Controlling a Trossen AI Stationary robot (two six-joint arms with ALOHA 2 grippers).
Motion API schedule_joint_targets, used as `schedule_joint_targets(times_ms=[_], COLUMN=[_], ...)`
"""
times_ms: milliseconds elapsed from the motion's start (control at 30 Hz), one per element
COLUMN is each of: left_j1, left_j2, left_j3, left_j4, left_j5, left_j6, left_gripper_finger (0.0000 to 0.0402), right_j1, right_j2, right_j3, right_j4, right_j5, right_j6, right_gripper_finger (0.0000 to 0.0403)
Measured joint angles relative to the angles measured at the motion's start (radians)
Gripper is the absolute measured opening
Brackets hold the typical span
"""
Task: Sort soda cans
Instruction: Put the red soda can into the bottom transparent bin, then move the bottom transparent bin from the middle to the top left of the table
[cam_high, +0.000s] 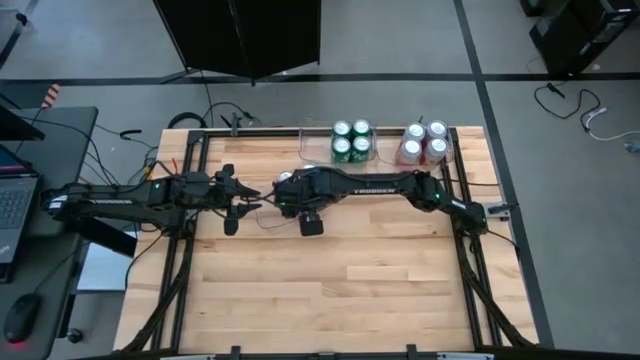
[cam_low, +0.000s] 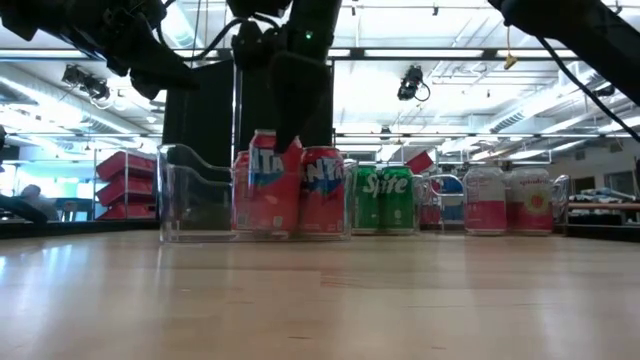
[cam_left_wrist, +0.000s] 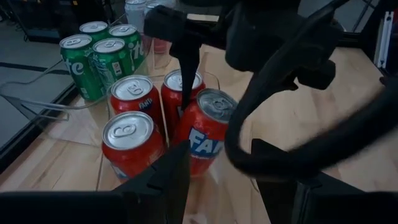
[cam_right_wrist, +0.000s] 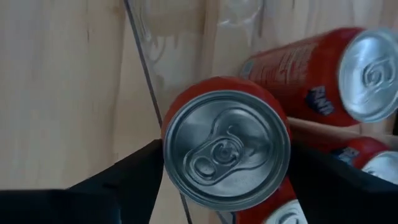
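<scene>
Hovering at 9 o'clock on the table, the left gripper has its fingers apart with nothing between them, facing the red cans. Next along, at about 11 o'clock, four red cans stand bunched at a clear bin: three upright and one tilted can right at the bin's wall. The right arm reaches across from 3 o'clock, and the right gripper comes down over that tilted can, one finger on either side of its silver top; whether the fingers press on it or stand clear I cannot tell. At 12 o'clock four green cans sit two by two in a second clear bin. At 1 o'clock four silver-white cans with red sit two by two in a third bin. That makes twelve cans in all, four of each colour, all but the red ones along the far edge.
</scene>
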Motion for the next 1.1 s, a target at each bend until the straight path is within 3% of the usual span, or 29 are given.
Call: schedule_joint_targets(times_ms=[333,567,767,1000,1100], left_j1=[0.000,0.000,0.000,-0.001,-0.001], left_j2=[0.000,0.000,0.018,0.076,0.093], left_j3=[0.000,0.000,0.000,0.000,0.000], left_j4=[0.001,0.002,-0.008,-0.021,-0.015], left_j5=[0.000,0.000,0.002,0.015,0.018], left_j6=[0.000,0.000,0.000,0.000,0.000], left_gripper_finger=[0.0172,0.0172,0.0172,0.0172,0.0172], right_j1=[0.003,0.016,0.074,0.070,0.054], right_j2=[-0.022,-0.046,-0.130,-0.160,-0.204], right_j3=[0.003,0.002,0.002,-0.010,-0.070], right_j4=[-0.007,-0.074,-0.164,-0.153,-0.080], right_j5=[0.057,0.094,0.161,-0.020,-0.058], right_j6=[-0.006,-0.013,0.027,0.003,-0.011], right_gripper_finger=[0.0343,0.0319,0.0233,0.0041,0.0013])
